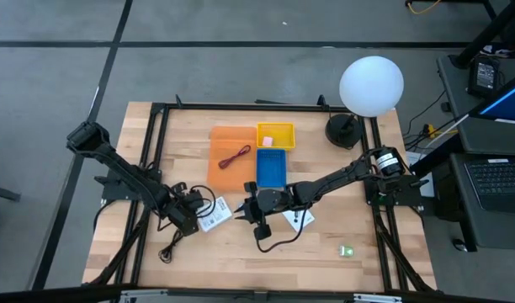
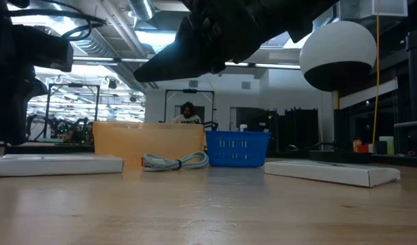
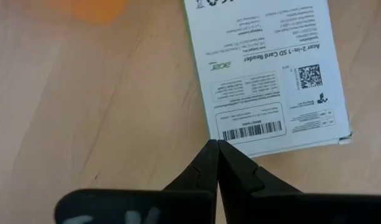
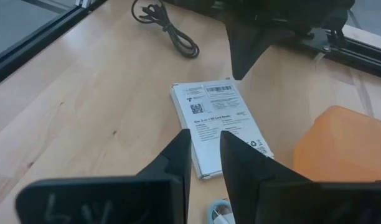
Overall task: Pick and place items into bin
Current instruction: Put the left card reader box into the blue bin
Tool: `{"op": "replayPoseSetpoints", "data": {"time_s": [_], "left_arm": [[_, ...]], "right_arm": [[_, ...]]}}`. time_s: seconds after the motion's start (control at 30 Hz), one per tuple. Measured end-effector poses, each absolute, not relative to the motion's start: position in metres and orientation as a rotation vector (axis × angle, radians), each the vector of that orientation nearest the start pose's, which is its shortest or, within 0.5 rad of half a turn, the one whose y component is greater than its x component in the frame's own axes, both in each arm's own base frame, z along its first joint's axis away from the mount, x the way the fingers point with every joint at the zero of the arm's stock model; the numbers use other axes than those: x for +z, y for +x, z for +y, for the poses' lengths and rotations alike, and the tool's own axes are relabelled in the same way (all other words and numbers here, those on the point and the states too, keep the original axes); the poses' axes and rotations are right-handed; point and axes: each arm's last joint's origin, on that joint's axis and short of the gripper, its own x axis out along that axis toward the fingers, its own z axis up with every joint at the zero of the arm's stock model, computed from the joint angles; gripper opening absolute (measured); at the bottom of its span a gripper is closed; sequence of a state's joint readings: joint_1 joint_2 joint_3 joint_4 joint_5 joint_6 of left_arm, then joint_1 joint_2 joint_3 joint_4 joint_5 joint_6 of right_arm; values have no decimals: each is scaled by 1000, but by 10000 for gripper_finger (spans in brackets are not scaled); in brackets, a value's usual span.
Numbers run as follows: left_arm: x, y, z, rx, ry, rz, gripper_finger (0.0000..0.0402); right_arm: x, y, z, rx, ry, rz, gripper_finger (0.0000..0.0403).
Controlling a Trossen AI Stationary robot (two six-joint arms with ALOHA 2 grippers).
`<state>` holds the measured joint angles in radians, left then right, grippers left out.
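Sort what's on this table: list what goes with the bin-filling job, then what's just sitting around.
Job:
orange bin
blue basket
yellow bin
red cable
white card by the left gripper
second white card
black cable
green piece

Lying about:
globe lamp
laptop

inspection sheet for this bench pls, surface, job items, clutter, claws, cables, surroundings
surface: bare wooden table inside a black frame
job's things: red cable in the orange bin; blue basket and yellow bin beside it; white SD card reader box flat by the left arm; second white box under the right arm; small green piece alone near the front edge
clutter: white globe lamp on a black base at the back right corner
grippers: left claw shut, empty, tips at the box's edge; right claw slightly parted, empty, above the same box
cables: black cable loose at front left; grey cable by the orange bin
surroundings: laptop on a side desk; a person far behind
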<state>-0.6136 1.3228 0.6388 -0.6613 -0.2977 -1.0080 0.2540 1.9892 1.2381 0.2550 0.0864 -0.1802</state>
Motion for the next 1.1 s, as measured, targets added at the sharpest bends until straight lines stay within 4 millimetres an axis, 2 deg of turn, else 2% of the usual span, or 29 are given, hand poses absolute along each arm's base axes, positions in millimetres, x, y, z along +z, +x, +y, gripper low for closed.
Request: {"op": "replayPoseSetpoints", "data": {"time_s": [1.1], "left_arm": [[142,173,-113,349,-329,1216,2]], "right_arm": [[173,418,106,205,-243,503,67]]}}
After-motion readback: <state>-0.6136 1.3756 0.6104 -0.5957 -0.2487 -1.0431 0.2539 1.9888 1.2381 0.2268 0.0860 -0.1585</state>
